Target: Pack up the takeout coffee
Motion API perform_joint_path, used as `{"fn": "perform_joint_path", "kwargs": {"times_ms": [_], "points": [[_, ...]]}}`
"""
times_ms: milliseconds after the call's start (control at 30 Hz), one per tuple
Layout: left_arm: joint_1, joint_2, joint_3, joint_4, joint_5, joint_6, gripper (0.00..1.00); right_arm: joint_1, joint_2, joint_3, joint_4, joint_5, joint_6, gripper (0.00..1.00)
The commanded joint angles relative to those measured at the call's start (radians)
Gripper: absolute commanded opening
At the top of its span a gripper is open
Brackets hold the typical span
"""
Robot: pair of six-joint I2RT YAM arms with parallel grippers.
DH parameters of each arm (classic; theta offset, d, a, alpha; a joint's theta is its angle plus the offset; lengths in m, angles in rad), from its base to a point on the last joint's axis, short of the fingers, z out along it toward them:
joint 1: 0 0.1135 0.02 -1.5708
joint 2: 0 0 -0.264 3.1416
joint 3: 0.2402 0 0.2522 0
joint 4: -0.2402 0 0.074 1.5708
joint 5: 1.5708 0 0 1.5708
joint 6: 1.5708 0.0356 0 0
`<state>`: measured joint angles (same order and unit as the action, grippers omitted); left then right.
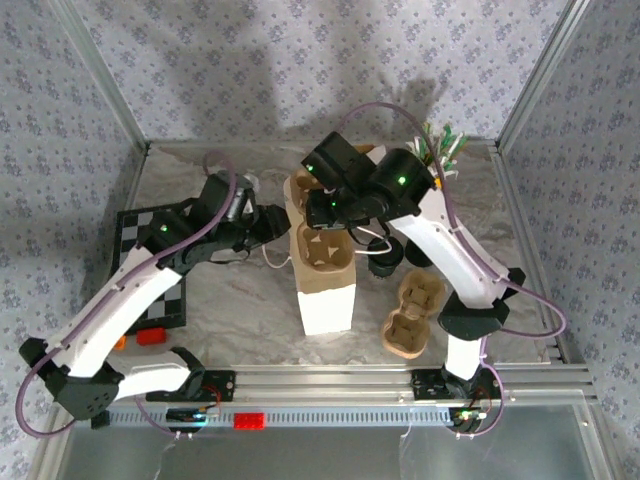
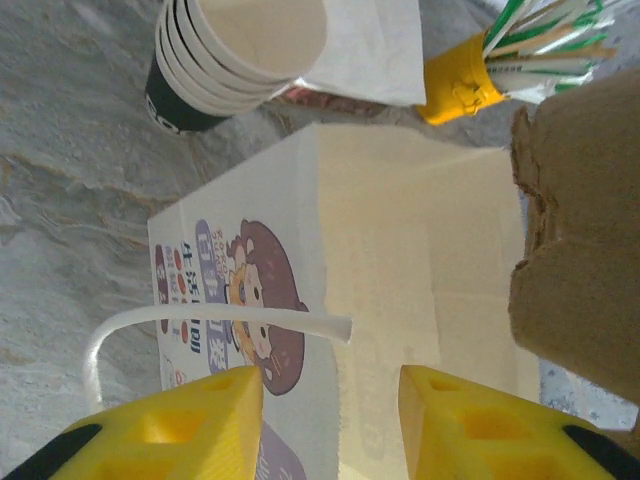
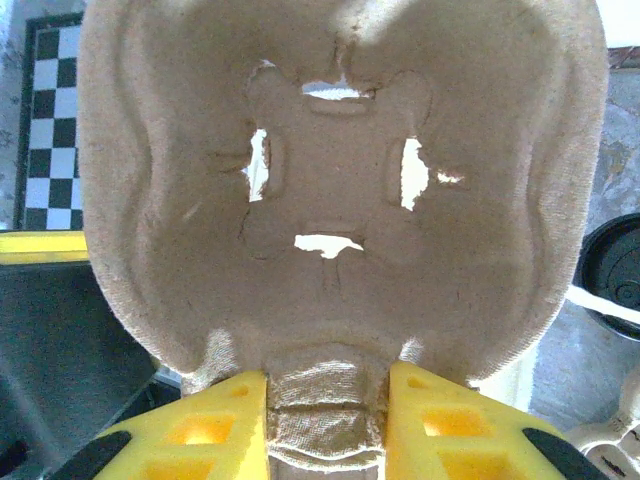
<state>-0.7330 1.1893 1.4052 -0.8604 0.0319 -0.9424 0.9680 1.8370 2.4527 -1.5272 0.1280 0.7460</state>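
Yellow-fingered and closest to the lens, my right gripper (image 3: 327, 385) is pinching the raised centre rib of a brown pulp cup carrier (image 3: 340, 150). Its jaws are pressing against either side of that rib.

I am working over the marbled table (image 1: 240, 300). Around its middle, a white paper bag (image 1: 327, 305) is standing upright. One side of it is showing a printed cartoon figure. The held carrier is sitting at the bag's mouth, though I cannot tell how far in it is reaching.

Along the left edge, a black-and-white checkerboard (image 1: 140, 235) is lying partly under my left arm. A second pulp carrier (image 1: 413, 315) is resting toward the near right corner, well apart from the bag.

My left gripper (image 2: 330, 385) is hovering at the bag's open end with its fingers spread and nothing between them. The bag's white strip handle (image 2: 200, 320) is looping just past its fingertips.

I am seeing the takeout coffee cup (image 2: 235, 50) near the far edge, left of the bag. White with a dark band round its base, it is topping a nested stack of like cups, outside both bag and carriers.

A yellow cup of green-and-white sticks (image 2: 455, 85) is standing by the far edge, right of the bag. Black round lids (image 1: 385, 265) are lying just right of the bag, between it and the right arm.
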Motion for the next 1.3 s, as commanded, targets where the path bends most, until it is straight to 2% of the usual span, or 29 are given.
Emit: {"fn": "perform_joint_path", "kwargs": {"times_ms": [0,367,633,967,1267], "points": [[0.003,0.016,-0.011,0.056,0.073,0.019,0.36,0.016,0.038,0.026,-0.043,0.037,0.034,0.28],[0.008,0.025,-0.051,0.063,0.034,0.030,0.16,0.058,0.076,0.022,-0.124,0.143,0.063,0.28],[0.008,0.007,-0.081,0.074,0.013,0.024,0.07,0.064,0.054,-0.072,-0.118,0.117,0.101,0.28],[0.007,-0.011,-0.099,0.088,-0.012,0.011,0.03,0.072,0.049,-0.150,-0.083,0.103,0.135,0.28],[0.007,-0.008,-0.095,0.094,0.036,0.016,0.00,0.028,0.071,-0.183,-0.037,0.071,0.109,0.28]]}}
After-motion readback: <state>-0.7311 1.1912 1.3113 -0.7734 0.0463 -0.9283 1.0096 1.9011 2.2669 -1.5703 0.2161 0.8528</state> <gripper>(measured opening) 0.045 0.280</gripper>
